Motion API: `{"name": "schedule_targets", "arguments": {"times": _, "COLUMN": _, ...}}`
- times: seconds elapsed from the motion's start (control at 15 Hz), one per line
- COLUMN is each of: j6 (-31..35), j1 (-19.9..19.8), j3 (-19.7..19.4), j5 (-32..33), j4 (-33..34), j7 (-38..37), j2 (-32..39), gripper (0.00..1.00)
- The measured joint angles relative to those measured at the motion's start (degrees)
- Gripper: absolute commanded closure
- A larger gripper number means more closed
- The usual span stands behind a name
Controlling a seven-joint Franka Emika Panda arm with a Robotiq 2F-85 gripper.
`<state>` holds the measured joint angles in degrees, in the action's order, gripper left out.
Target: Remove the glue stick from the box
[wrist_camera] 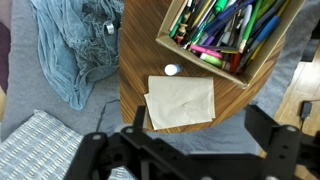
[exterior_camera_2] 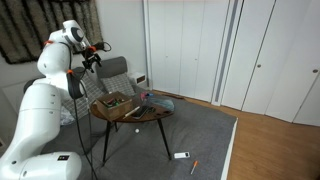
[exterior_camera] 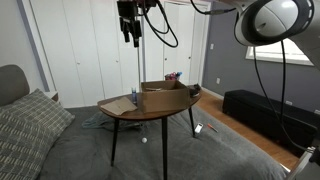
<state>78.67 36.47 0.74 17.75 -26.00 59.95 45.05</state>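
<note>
The gripper (exterior_camera: 131, 38) is hanging in the upper middle of the frame in an exterior view, well above the table (exterior_camera: 122, 111) and touching nothing. In the wrist view its dark fingers (wrist_camera: 100, 150) are reaching in along the bottom edge, one at lower left and one at lower right. They are standing spread wide apart, and only the scene below is showing through the gap. The gripper (wrist_camera: 185, 160) is holding nothing.

The box (wrist_camera: 200, 62) is sitting in the upper right of the wrist view, packed with pens and markers (wrist_camera: 225, 25) lying in a loose heap. The glue stick (wrist_camera: 171, 70) is not lying among them. It is showing as a small pale round end on the bare wood, just beside the box's lower-left wall, so it is standing outside the box. In an exterior view it is appearing as a small bluish upright shape (exterior_camera: 134, 97) on the table, just left of the box (exterior_camera: 165, 97).

A flat brown sheet (wrist_camera: 180, 102) is lying just below the glue stick, near the table's edge. A blue-grey cloth (wrist_camera: 75, 45) is lying crumpled at upper left, beside the table. A patterned grey cushion (wrist_camera: 40, 145) is filling the lower left corner.

In an exterior view the gripper (exterior_camera_2: 96, 60) is hovering at the upper left, above the table (exterior_camera_2: 135, 118), too small there to judge its opening.
</note>
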Motion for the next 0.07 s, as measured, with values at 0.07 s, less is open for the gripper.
{"name": "schedule_targets", "arguments": {"times": 0.07, "j6": 0.00, "j1": -0.23, "j3": 0.00, "j5": -0.02, "j4": -0.01, "j7": -0.18, "j2": -0.04, "gripper": 0.00}}
